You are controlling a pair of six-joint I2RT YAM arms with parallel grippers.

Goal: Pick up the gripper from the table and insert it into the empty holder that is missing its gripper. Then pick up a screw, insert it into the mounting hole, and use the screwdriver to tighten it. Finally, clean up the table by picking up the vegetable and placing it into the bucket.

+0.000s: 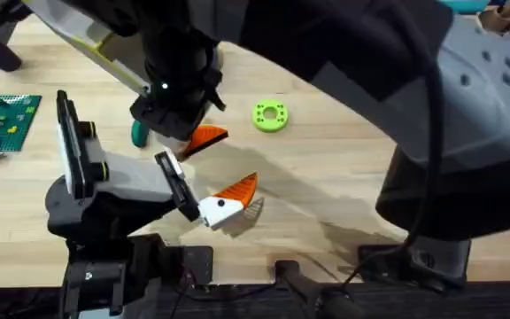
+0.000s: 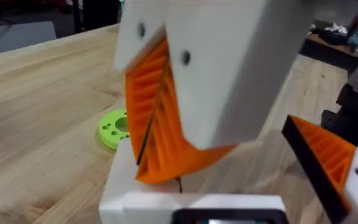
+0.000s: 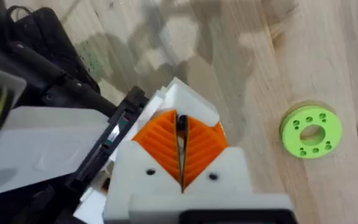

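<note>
Looming dark and blurred under the overhead camera, the right arm [image 1: 397, 80] reaches across the middle. Its right pincer [image 3: 180, 149] has its orange pads pressed shut on a small dark screw, a dark sliver between them, just over the white holder [image 2: 142, 202], apparently to seat it there. The left pincer [image 1: 206, 173] is spread wide and empty, seemingly to present that base, and the pale wooden table [image 1: 343, 195] also carries a lime green disc [image 1: 270, 116] and a green brick plate [image 1: 3, 124].

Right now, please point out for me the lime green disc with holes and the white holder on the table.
lime green disc [image 1: 270, 116]: overhead view, on its flat ring face.
white holder [image 1: 216, 211]: overhead view, on its white base, beside the orange tip.
</note>
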